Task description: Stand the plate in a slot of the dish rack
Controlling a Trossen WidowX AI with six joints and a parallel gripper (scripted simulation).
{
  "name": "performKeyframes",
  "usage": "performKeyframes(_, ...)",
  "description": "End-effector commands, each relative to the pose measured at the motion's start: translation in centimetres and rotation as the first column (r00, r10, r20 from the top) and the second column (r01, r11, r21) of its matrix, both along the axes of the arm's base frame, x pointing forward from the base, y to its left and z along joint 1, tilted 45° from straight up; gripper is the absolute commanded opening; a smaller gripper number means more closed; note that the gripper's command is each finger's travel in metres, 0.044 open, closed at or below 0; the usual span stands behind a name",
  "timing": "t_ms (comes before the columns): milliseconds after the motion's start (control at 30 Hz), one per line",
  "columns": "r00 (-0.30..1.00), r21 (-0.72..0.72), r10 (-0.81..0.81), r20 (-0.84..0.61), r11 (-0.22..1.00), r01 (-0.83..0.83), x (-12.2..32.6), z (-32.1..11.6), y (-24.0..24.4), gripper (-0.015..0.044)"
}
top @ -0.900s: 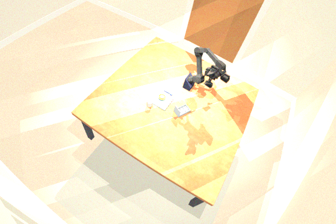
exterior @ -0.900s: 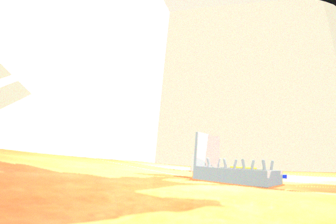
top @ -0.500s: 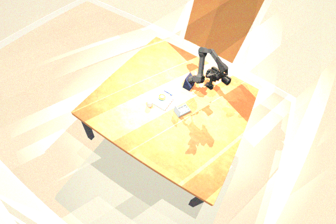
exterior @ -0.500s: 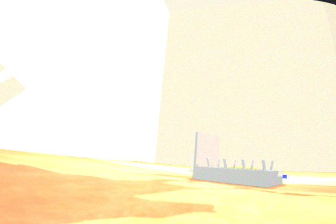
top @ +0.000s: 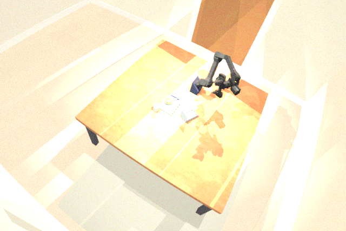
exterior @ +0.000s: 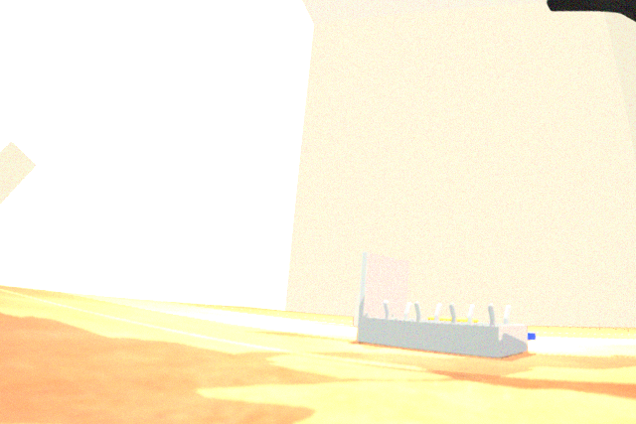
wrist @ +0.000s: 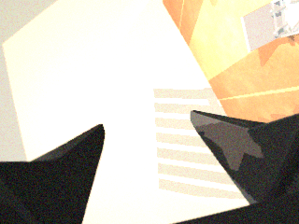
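One claw (wrist: 147, 128) wide open, gripping nothing, raised near arm base, well apart from objects. One dish rack (top: 189, 115) on desk (top: 173, 150). Beyond it, one yellow plate (top: 168, 101) flat on white mat.

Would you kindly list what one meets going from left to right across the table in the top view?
Small pale block → yellow plate → dish rack → blue arm base → gripper, fingers open and holding nothing.
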State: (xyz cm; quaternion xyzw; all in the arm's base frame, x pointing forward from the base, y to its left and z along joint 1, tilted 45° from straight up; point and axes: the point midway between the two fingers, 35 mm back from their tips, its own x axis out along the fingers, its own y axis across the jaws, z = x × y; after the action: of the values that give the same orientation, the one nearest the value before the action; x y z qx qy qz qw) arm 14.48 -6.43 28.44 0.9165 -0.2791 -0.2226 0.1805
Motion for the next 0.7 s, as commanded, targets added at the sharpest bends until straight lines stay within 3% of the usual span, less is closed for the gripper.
performKeyframes(0,0.999,0.051,-0.03,-0.014,0.998,0.031,0.4,-0.1,0.2,0.04)
performKeyframes(667,0.955,0.317,-0.251,-0.158,0.903,0.29,3.5,-2.7,0.9,0.04)
